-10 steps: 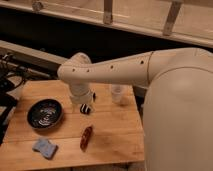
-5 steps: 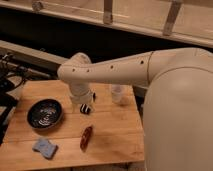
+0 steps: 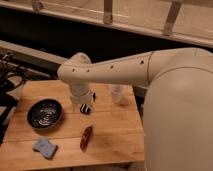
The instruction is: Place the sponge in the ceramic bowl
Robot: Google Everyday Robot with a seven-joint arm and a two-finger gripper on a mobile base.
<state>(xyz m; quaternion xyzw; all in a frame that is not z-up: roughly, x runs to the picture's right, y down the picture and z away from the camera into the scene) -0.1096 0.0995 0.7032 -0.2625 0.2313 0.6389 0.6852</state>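
Note:
A light-blue sponge (image 3: 45, 148) lies flat near the front left corner of the wooden table (image 3: 112, 127). Just behind it and slightly to the left sits the glossy black ceramic bowl (image 3: 45, 113), with pale swirls inside and nothing else in it. My gripper (image 3: 86, 107) hangs from the white arm over the middle of the table, to the right of the bowl and well behind the sponge. It touches neither of them.
A slim reddish-brown oblong object (image 3: 86, 137) lies to the right of the sponge. A small translucent cup (image 3: 117, 93) stands at the back of the table. My large white arm body fills the right side. Dark equipment sits beyond the table's left edge.

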